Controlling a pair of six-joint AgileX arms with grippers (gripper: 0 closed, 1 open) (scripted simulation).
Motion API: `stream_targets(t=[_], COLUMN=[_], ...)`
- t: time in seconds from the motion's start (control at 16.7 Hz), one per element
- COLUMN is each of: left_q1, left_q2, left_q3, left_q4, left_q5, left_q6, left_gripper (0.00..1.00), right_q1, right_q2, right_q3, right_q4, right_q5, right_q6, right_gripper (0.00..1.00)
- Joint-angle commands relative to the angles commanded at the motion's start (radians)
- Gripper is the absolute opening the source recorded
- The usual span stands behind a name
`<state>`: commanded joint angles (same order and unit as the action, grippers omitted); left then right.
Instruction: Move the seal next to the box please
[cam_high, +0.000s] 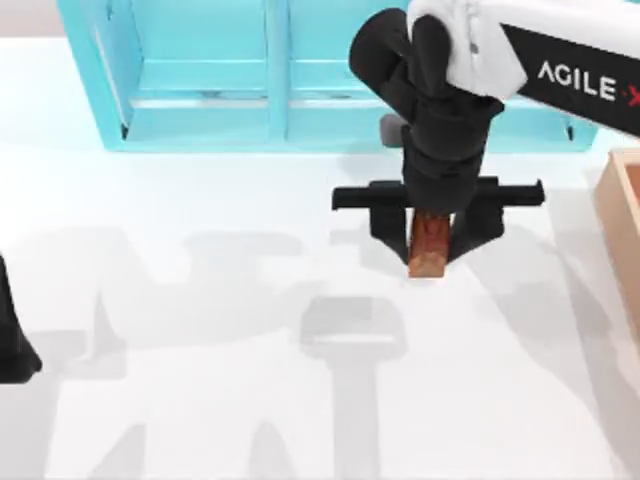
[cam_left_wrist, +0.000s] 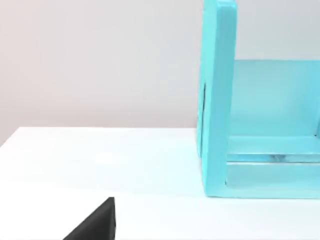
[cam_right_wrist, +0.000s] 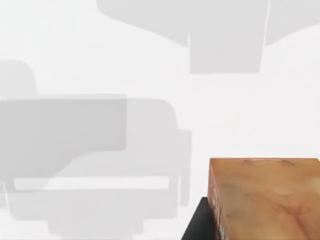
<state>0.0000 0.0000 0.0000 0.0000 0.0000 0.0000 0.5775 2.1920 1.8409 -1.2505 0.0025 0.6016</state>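
The seal (cam_high: 430, 246), a small reddish-brown block with an orange-tan base, hangs above the white table, right of centre in the top view. My right gripper (cam_high: 431, 238) is shut on it, black fingers on either side. The seal's tan base (cam_right_wrist: 265, 200) looms close in the right wrist view, with the gripper's shadow on the table far below. The tan wooden box (cam_high: 622, 225) shows as a thick wall at the table's right edge, well apart from the seal. My left arm (cam_high: 12, 340) is parked at the left edge.
A large turquoise shelf unit (cam_high: 270, 75) stands along the back of the table, and its side wall (cam_left_wrist: 217, 100) shows in the left wrist view. The white table (cam_high: 200, 350) spreads wide in front of the shelf.
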Motion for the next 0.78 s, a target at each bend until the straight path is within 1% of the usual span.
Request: stream_targets(t=[0.3,0.48,0.6,0.78], left_q1=[0.0,0.0,0.0,0.0], left_q2=[0.0,0.0,0.0,0.0], left_q3=[0.0,0.0,0.0,0.0], left_q4=[0.0,0.0,0.0,0.0], left_q5=[0.0,0.0,0.0,0.0], left_q6=[0.0,0.0,0.0,0.0], left_gripper=[1.0,1.0,1.0,1.0], right_q1=[-0.244,-0.366,-0.402,-0.405], right_q2=[0.09,0.123,0.132,0.132], right_q3=[0.35,0.486,0.524,0.527], right_q4=[-0.224,-0.327,-0.36,-0.363], right_q5=[0.002,0.002,0.002,0.002], right_q6=[-0.245,-0.369,-0.405,-0.408], right_gripper=[0.0,0.0,0.0,0.0])
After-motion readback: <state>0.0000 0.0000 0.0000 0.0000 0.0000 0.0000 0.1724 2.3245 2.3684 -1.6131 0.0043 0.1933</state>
